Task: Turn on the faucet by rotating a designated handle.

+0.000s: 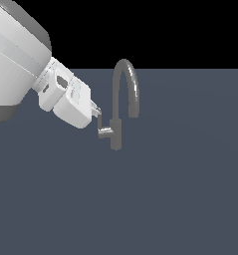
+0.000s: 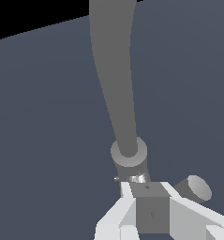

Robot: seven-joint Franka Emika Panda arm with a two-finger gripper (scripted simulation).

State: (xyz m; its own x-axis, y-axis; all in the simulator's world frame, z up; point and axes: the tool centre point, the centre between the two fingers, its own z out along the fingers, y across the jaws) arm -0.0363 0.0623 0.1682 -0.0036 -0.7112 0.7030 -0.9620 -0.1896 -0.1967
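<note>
Faucet (image 1: 121, 107): grey brushed metal, standing upright on a flat slate-blue surface (image 1: 180, 199), short cylindrical body at the base and a tall arched spout curving over toward the exterior view's right, spout mouth hanging well above the surface. Handle (image 1: 103, 130): a thin flat grey lever on a short horizontal stub, projecting from the faucet body toward the exterior view's left, about halfway up the body. Tool (image 1: 96, 113) reaching in from the faucet's left in the exterior view, white housing tilted downward, fingertips right at the lever's upper end, touching or nearly so. Seen from the wrist, tool (image 2: 146, 199) with pale fingers (image 2: 126, 191) set on either side of a flat grey block that looks to be the lever (image 2: 152, 211), gap narrow; cannot tell for sure whether pressed onto it or merely flanking it. Beyond the lever in that view, faucet body (image 2: 130, 157) seen from above with the spout rising away, and a short grey cylinder end (image 2: 197, 187) just beside the fingers. Surface plain, uniform, unmarked, stretching far behind the faucet to a straight horizon. Above that edge, flat black background (image 1: 165, 30), no walls or fittings discernible. Large white and grey arm link (image 1: 13, 55) filling the corner far to the faucet's left in the exterior view.
</note>
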